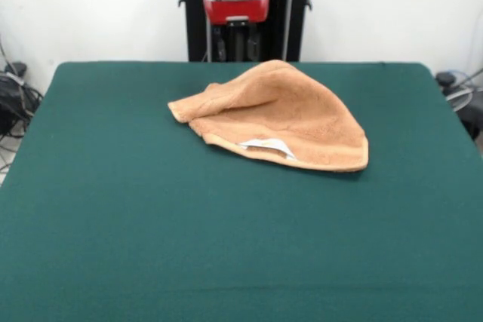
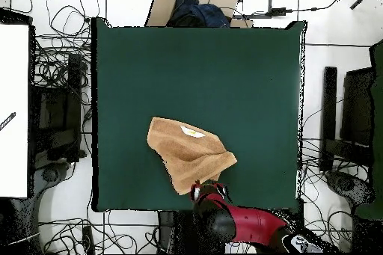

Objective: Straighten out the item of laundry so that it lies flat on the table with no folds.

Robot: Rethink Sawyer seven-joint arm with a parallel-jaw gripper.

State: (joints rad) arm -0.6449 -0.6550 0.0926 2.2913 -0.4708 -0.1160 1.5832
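One towel (image 1: 279, 115) lies on the green desk (image 1: 151, 216), and a broad stretch of bare cloth separates it from the desk's near edge in the front view. The towel is orange-tan terry and sits rumpled rather than flat: its near hem runs along the desk with a small white label (image 1: 266, 145) showing at that edge, a fold sticks out to one side as a blunt corner, and the middle humps up to a soft peak toward the far side. Seen from overhead, it lies closer to the robot's edge of the desk than to the opposite one. Behind the towel the red and black arm (image 1: 235, 1) stands at the far edge. The hand (image 2: 209, 189) seems to hang just beside the towel's far corner; it is open.
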